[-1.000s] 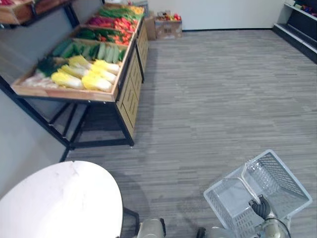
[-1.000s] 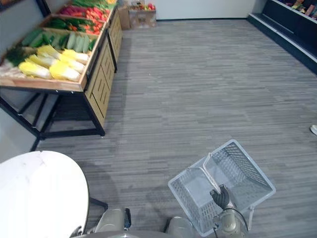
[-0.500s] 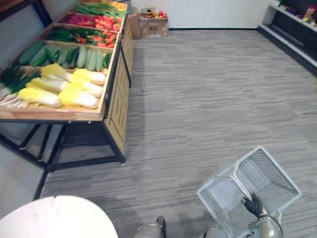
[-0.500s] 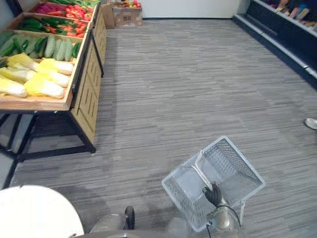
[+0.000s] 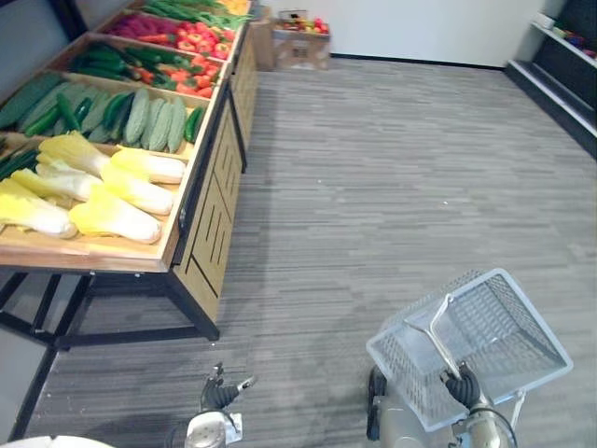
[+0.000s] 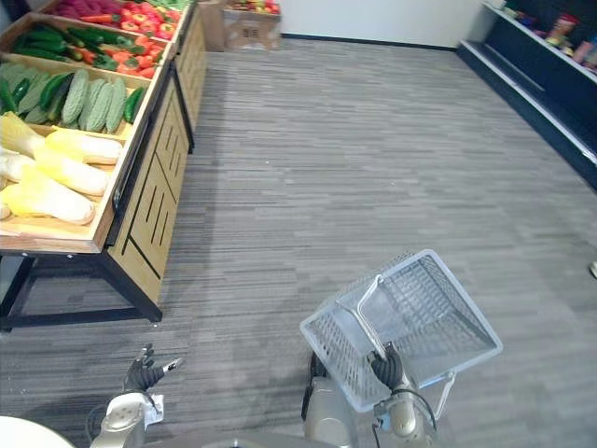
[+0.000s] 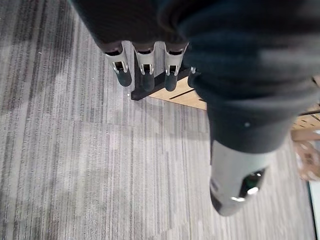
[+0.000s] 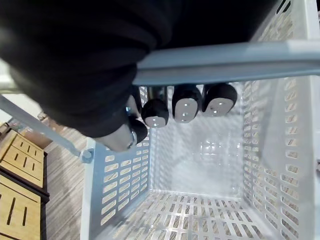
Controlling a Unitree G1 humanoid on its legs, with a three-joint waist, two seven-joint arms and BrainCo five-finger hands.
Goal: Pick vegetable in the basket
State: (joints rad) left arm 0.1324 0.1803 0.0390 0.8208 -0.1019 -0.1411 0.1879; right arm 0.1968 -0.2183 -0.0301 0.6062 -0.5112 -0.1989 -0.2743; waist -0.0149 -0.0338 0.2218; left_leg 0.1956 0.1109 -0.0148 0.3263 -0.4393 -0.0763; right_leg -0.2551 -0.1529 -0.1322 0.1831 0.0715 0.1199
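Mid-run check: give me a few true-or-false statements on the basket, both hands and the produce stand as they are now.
The white perforated plastic basket holds a vegetable. False: it is empty.
The right hand is curled round the basket's grey handle. True.
The left hand grips a cucumber. False: it is open, holding nothing.
The wooden produce stand is on the robot's left. True.
Yellow-white cabbages lie in the stand's nearest compartment. True.

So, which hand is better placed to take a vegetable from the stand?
Left. The left hand is open and free, on the side of the vegetable stand. The right hand is curled round the basket handle.
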